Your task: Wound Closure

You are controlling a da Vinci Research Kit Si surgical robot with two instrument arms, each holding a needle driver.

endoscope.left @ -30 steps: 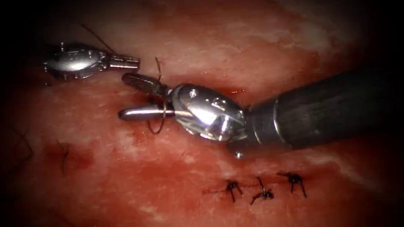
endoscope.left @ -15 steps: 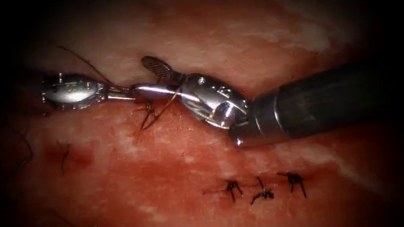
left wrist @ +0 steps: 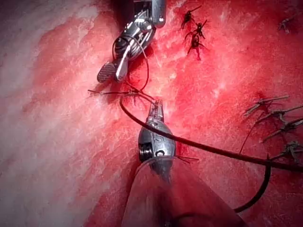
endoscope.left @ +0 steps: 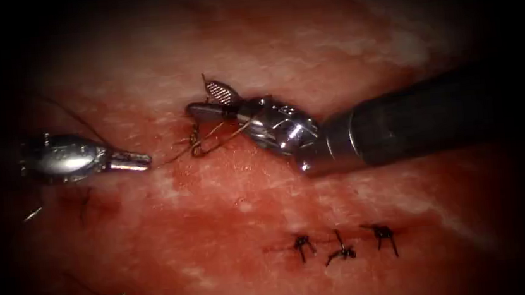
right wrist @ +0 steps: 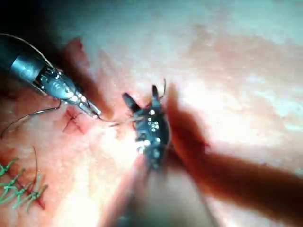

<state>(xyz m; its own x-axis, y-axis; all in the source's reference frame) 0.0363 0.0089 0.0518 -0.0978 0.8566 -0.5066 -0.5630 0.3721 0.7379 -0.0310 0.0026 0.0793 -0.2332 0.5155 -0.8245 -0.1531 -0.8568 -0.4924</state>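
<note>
My left tool [endoscope.left: 146, 159] lies left of the knot, jaws shut on the thread [endoscope.left: 174, 155]. That strand runs taut to the right, to a small knot [endoscope.left: 195, 144] on the tissue [endoscope.left: 228, 195]. Just beyond the knot my right tool [endoscope.left: 199, 98] has its jaws open, with thread looped around them and nothing gripped between. In the left wrist view the left tool [left wrist: 155, 105] points at the knot [left wrist: 129, 93], and loops of thread circle the right tool [left wrist: 110, 73]. The right wrist view has the spread right jaws [right wrist: 141, 94] facing the left tool [right wrist: 97, 113].
Three finished stitches [endoscope.left: 341, 248] with short cut ends sit in a row nearer the front, right of centre. Another dark stitch [endoscope.left: 83, 204] lies below the left tool. Red fluid wets the tissue around them. A thick dark strand [left wrist: 213, 150] crosses close to the left wrist.
The left tool came down to the right tool's lower jaw, then drew away left and downward with thread in its jaws, pulling the strand taut. The right tool shifted slightly up, jaws still open.
</note>
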